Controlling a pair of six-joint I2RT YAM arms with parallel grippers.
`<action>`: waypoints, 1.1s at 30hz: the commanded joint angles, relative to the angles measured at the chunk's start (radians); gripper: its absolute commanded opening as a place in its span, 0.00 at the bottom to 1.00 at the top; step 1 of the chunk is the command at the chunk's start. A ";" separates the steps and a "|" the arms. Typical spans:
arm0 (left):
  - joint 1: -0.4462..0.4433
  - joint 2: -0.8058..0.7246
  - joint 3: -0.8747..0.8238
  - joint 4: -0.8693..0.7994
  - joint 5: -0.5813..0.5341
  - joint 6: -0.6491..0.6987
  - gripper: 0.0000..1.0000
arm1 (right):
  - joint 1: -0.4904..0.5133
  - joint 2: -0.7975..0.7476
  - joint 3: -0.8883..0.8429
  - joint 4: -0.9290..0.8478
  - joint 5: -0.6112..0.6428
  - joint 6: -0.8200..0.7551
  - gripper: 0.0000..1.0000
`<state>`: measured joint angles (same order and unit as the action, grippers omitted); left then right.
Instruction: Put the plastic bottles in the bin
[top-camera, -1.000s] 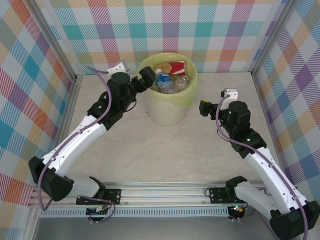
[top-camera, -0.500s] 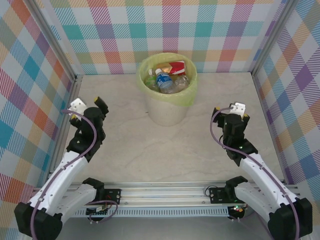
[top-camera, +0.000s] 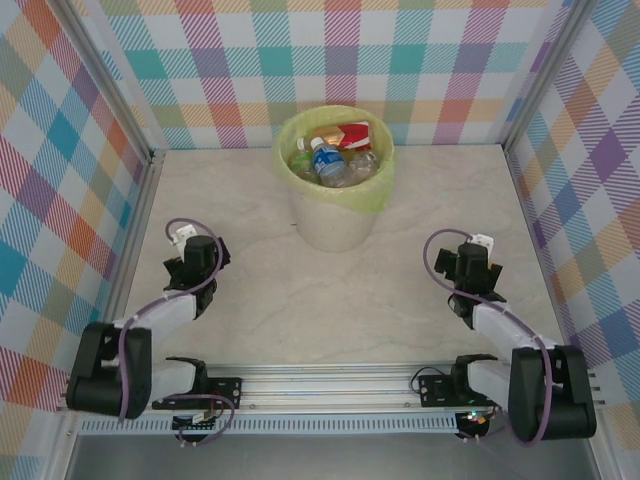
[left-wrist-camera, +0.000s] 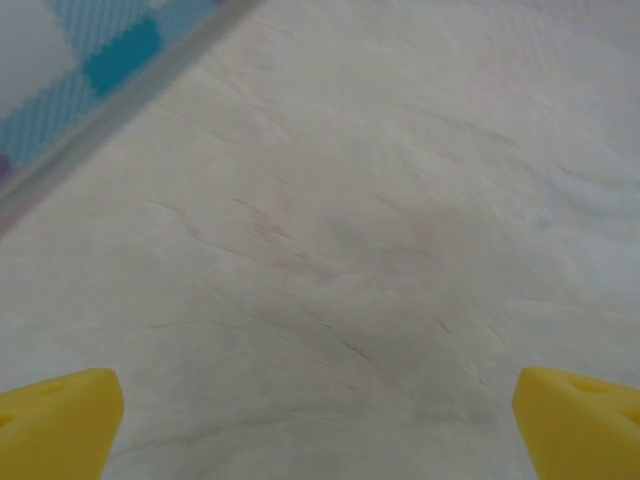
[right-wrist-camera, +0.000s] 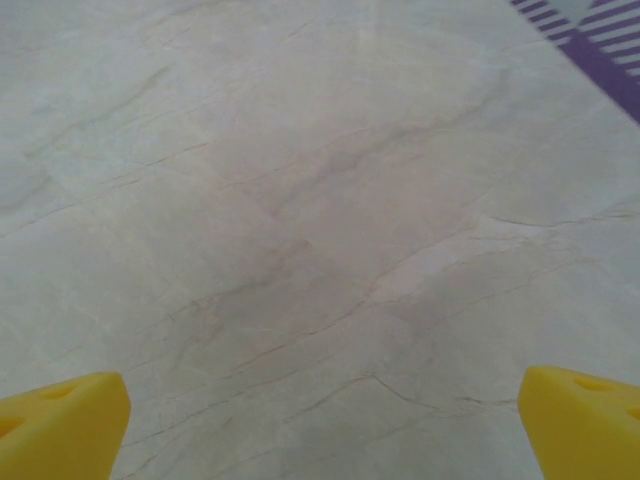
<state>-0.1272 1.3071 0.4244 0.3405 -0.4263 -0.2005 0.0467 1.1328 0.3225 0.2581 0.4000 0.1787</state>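
Several bottles (top-camera: 330, 160) lie heaped inside the bin (top-camera: 336, 228), far ahead of both sets of fingers and roughly midway between them; a blue-labelled one sits on top of the pile, with a red label beside it. They look like small, clear, thin-walled plastic, so I would judge them very light, springy rather than stiff, and smooth enough to slip or roll away if nudged. A hard squeeze would dent one but hardly break it. The best hold is probably across the middle of the body, over the label where the surface is less slick, or just under the cap where the neck is stiffer. The bin itself is far too wide for a pinch, and its pale green bag (top-camera: 384, 188) is soft and loose at the rim.

The left fingers (left-wrist-camera: 55, 425) stand spread as wide as they go, yellow tips at the two lower corners of the wrist view, with only pale table (left-wrist-camera: 350, 200) between them — nothing held, nothing touched. The right fingers (right-wrist-camera: 60, 420) are just as wide apart and equally empty, hanging over table with a strip of purple checked wall off to their right
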 joint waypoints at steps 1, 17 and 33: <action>0.013 0.101 0.065 0.141 0.246 0.149 1.00 | -0.031 0.056 0.047 0.154 -0.208 -0.071 1.00; 0.031 0.253 -0.037 0.524 0.113 0.176 1.00 | -0.041 0.299 -0.080 0.801 -0.385 -0.162 1.00; 0.030 0.259 -0.036 0.528 0.152 0.192 1.00 | -0.042 0.404 0.092 0.569 -0.409 -0.166 1.00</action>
<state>-0.1123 1.5707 0.3752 0.8433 -0.2970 -0.0101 0.0120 1.5455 0.4202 0.9134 0.0162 0.0174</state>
